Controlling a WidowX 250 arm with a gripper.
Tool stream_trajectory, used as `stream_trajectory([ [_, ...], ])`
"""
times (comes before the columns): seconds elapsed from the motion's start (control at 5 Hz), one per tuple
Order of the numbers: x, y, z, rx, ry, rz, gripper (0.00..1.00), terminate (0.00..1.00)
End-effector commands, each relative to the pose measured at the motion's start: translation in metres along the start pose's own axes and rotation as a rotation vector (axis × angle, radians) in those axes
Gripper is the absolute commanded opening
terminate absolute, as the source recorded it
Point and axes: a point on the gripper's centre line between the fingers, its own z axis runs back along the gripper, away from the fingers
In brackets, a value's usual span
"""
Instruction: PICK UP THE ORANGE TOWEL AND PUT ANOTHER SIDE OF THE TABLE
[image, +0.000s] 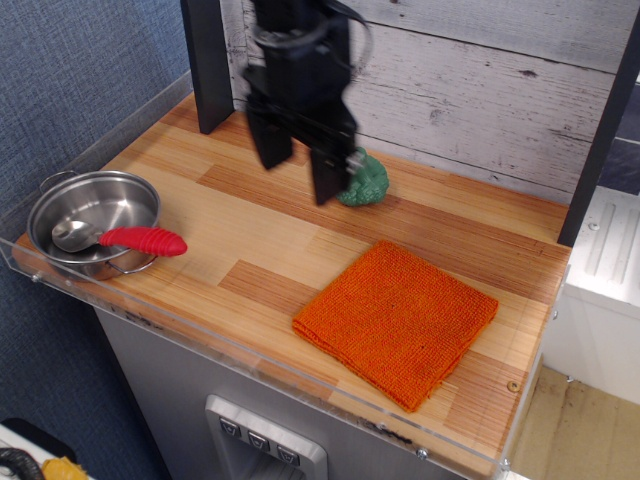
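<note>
The orange towel (397, 321) lies flat and folded on the right front part of the table (260, 235). My gripper (297, 177) hangs open and empty above the table's back middle, well up and to the left of the towel. Its two dark fingers (325, 176) point down with a clear gap between them. Nothing is held.
A steel pot (92, 221) with a red-handled spoon (142, 240) in it stands at the left front edge. A green lump (364, 181) sits by the back wall just right of my gripper. A dark post (207, 62) stands at the back left. A clear acrylic edge (250, 365) runs along the front.
</note>
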Motion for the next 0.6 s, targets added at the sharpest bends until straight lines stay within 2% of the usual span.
stream_trajectory([
  [0.0,0.0070,0.0406,0.0115,0.052,-0.067,0.053,1.00,0.00],
  [0.2,0.0052,0.0460,0.0085,0.044,-0.103,0.015,1.00,0.00],
  [0.4,0.0052,0.0460,0.0085,0.044,-0.103,0.015,1.00,1.00],
])
